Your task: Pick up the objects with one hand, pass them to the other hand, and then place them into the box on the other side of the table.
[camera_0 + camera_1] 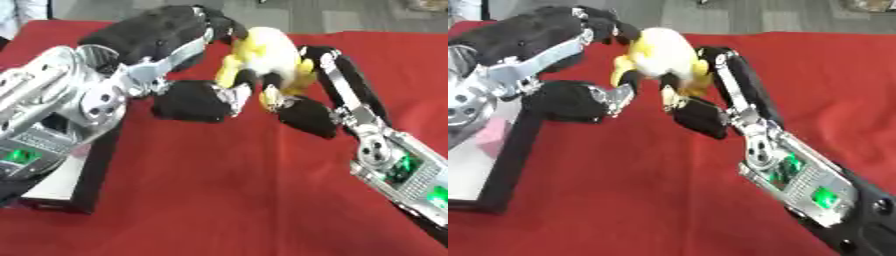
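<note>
Black-walled box (509, 165) at left holds something pink. Both the left hand (188, 100) and right hand (306, 115) pinch a yellow-and-white plush toy (267, 55) over the red-clothed tabletop (227, 200).

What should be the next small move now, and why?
Probably one hand should let go. Both the left hand and the right hand have fingers curled on the yellow-and-white toy, held between them. Which hand passes cannot be told; the box lies on the left.
</note>
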Available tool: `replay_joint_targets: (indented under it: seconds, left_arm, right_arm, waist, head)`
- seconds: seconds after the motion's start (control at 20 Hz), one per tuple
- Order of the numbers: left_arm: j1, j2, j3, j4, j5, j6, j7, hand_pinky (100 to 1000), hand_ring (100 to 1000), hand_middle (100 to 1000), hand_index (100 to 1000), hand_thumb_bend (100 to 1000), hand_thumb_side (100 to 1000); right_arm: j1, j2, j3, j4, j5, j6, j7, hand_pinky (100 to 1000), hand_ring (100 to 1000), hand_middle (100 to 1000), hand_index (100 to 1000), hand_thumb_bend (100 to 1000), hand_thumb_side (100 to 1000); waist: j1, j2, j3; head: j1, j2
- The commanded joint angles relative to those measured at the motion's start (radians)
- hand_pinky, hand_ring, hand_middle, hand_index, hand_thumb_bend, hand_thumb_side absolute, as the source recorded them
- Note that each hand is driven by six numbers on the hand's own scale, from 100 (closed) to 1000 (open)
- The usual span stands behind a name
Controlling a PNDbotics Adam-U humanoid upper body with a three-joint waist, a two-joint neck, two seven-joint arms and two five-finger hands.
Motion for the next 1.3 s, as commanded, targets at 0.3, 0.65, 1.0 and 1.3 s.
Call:
replay_joint_targets:
  seconds: [0.3,0.65,1.0,1.3]
  left_arm:
    - [-0.017,-0.003,0.011,-0.008,-0.048,0.069,-0.028,1000,856,818,952,100,569]
    - [-0.014,-0.007,0.010,-0.007,-0.055,0.078,-0.024,1000,858,820,957,100,561]
    - [-0.012,-0.017,0.004,0.017,-0.052,0.074,-0.031,1000,857,818,954,100,648]
    - [-0.010,-0.029,0.001,0.054,-0.056,0.054,-0.038,1000,857,816,953,100,730]
  right_arm:
    - [-0.012,-0.011,-0.006,-0.015,0.004,-0.006,-0.004,726,649,582,526,100,340]
    - [-0.012,-0.010,-0.004,-0.015,0.004,-0.009,-0.003,724,653,583,526,100,340]
    - [-0.014,-0.007,-0.002,-0.015,0.009,-0.024,-0.005,723,654,583,525,100,348]
    - [-0.017,-0.005,0.000,-0.015,0.040,-0.055,0.009,725,656,583,526,100,354]
  waist:
    - [-0.009,-0.003,-0.001]
    - [-0.008,-0.001,-0.004]
    - [-0.008,0.001,-0.010]
    - [-0.007,0.005,-0.014]
  head:
    - [0.000,-0.015]
    - [-0.004,-0.009]
    - [-0.001,-0.005]
    - [0.002,-0.005]
